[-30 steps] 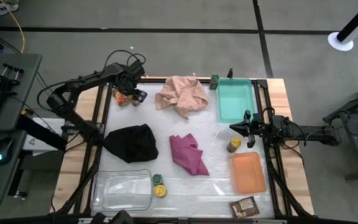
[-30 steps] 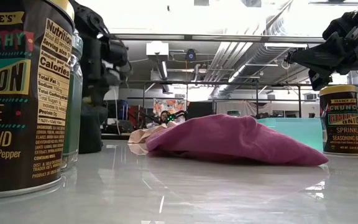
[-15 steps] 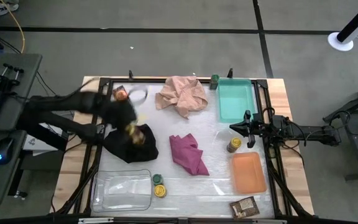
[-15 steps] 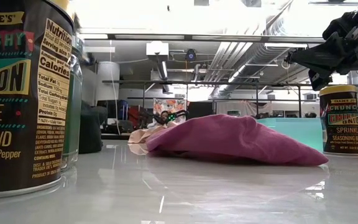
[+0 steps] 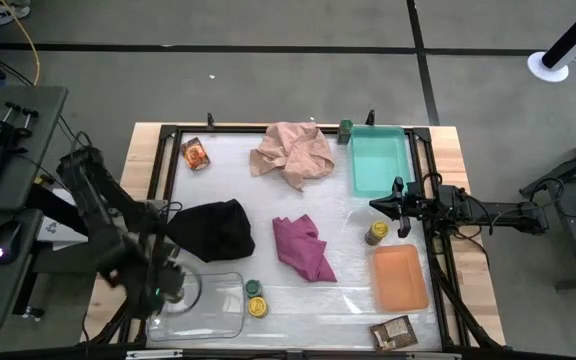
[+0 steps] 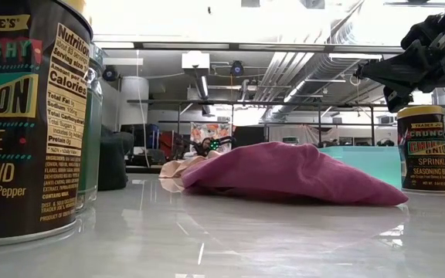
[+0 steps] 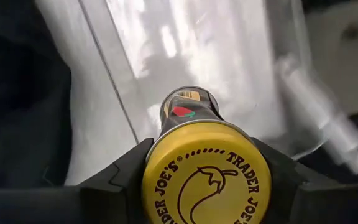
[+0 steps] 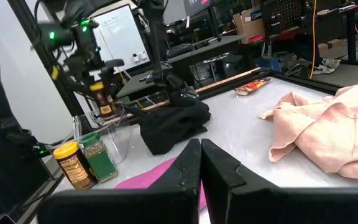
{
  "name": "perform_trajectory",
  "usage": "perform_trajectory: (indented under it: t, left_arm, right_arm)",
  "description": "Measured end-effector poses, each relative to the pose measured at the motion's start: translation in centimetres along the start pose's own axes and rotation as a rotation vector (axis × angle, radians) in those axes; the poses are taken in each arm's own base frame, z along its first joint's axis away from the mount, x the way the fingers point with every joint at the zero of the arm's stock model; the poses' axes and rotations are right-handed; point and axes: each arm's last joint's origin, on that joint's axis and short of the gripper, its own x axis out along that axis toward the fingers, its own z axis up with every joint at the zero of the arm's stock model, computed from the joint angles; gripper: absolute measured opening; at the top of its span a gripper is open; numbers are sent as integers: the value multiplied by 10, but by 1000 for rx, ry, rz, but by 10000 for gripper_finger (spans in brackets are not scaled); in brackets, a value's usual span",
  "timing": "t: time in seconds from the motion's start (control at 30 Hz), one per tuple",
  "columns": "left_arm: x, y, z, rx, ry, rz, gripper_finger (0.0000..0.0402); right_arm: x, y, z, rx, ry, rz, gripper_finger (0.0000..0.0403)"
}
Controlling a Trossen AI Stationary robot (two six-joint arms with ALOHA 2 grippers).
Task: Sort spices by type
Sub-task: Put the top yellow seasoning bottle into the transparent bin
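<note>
Nearest the front edge of the table lies one flat brown packet (image 5: 392,332), at the front right corner, just ahead of the orange tray (image 5: 400,278). At the front left stands the clear tray (image 5: 208,318); the left gripper (image 5: 172,283) hangs over its left end, its fingers (image 7: 123,174) clamped on a yellow-lidded jar (image 7: 206,170) whose lid faces the wrist camera. Just right of the clear tray, on the bare table, a dark-green jar (image 5: 252,288) and a second yellow-lidded jar (image 5: 258,307) stand side by side, the green one slightly farther back; in the low view these two fill the left edge, the yellow-lidded jar's label (image 6: 29,116) in front and the green jar (image 6: 91,123) behind it. Farther in, a black cloth (image 5: 211,228) lies at mid-left and a magenta cloth (image 5: 303,247) at centre. To the right of the magenta cloth a third yellow-lidded jar (image 5: 376,233) stands on the table, just behind the orange tray; the right gripper (image 5: 375,205) hovers just beyond and above it, apart from it, its fingers (image 8: 188,163) pressed together on nothing. Behind that sits the teal tray (image 5: 378,162), with the other dark-green jar (image 5: 345,128) just outside its far left corner. A pink cloth (image 5: 293,152) lies at the far centre, and the second packet (image 5: 195,154), orange-brown, lies near the far left corner.
</note>
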Motion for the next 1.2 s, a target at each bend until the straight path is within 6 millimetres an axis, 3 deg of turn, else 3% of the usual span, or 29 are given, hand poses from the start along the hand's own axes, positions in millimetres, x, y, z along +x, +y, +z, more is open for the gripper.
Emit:
perform_trajectory:
  t: [0.13,0.37,0.6,0.83,1.2]
  left_arm:
    - [21,-19,-9,122,99,130,189]
    - [48,-41,-2,222,103,143,189]
    - [54,-39,1,223,92,216,193]
    - [55,-34,6,151,111,199,249]
    - [51,-24,13,89,138,163,255]
  right_arm:
    - [0,0,0,0,0,-1,1]
    - [0,0,0,0,0,0,1]
    - [0,0,0,0,1,0,1]
    - [0,0,0,0,0,0,1]
    - [0,0,0,0,0,0,1]
